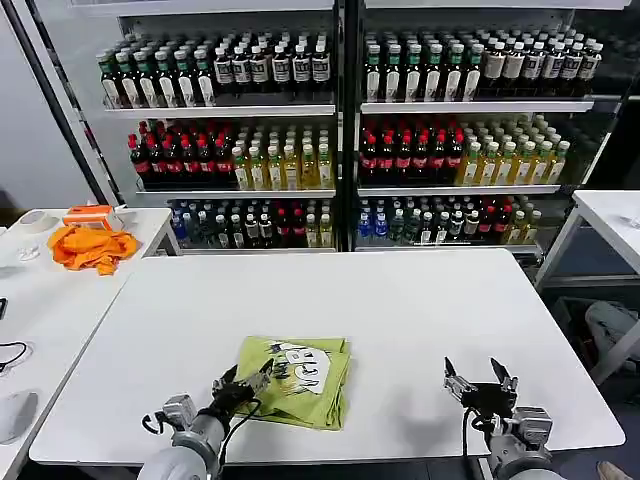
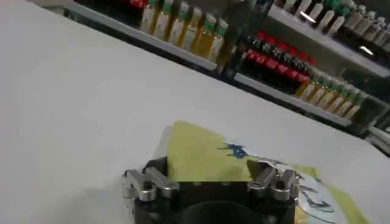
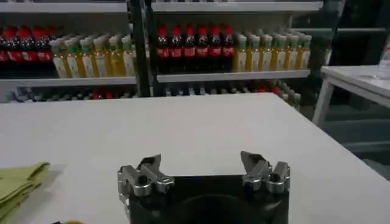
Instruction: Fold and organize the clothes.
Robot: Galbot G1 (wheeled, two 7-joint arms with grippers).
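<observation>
The clothes are one lime-green T-shirt (image 1: 322,395), folded into a small rectangle with its white-and-black print facing up. It lies on the white table (image 1: 400,300) near the front edge, left of centre. My left gripper (image 1: 243,383) is open at the shirt's left edge. In the left wrist view the shirt (image 2: 207,152) lies just ahead of the left gripper (image 2: 210,178), with its fingers spread to either side. My right gripper (image 1: 480,378) is open over bare table to the right of the shirt. The right wrist view shows the right gripper (image 3: 204,167) holding nothing, with the shirt's edge (image 3: 18,182) off to one side.
A bright orange cloth (image 1: 92,246) lies on a second white table at the left, which also holds cables. Shelves of bottles (image 1: 340,130) stand behind the table. Another white table (image 1: 612,215) stands at the right.
</observation>
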